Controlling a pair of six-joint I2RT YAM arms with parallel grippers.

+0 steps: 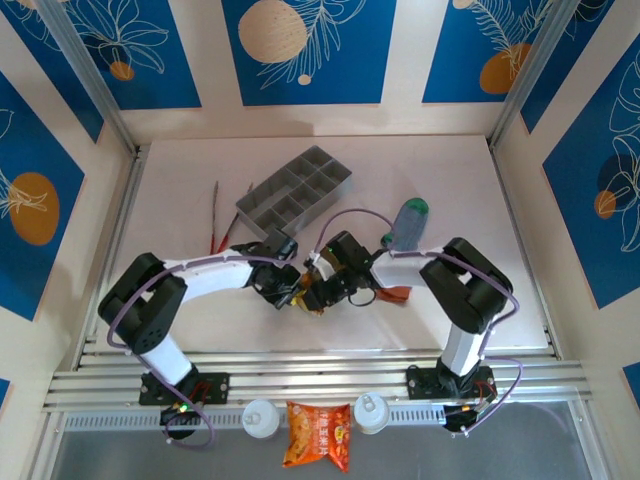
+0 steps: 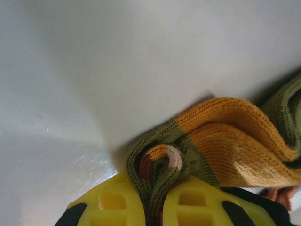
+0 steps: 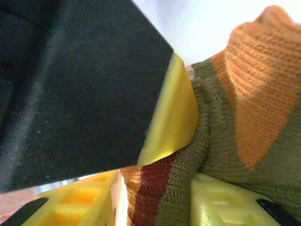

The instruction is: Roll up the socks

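A: Olive sock?
B: Bunched on the table just in front of the grey tray, on its near side.
A: Left gripper?
B: Jaws closed, pinching a fold of the olive sock at its striped end.
A: Right gripper?
B: Olive fabric sits between its 2 yellow fingers, with a sliver of light beside 1. Loose, not gripping.
A: Grey-blue sock?
B: Lying just right of the tray, green toe at its far end.

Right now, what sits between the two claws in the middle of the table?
The olive-brown sock, bunched up: the left gripper pinches it and the right gripper straddles it, as both wrist views show.
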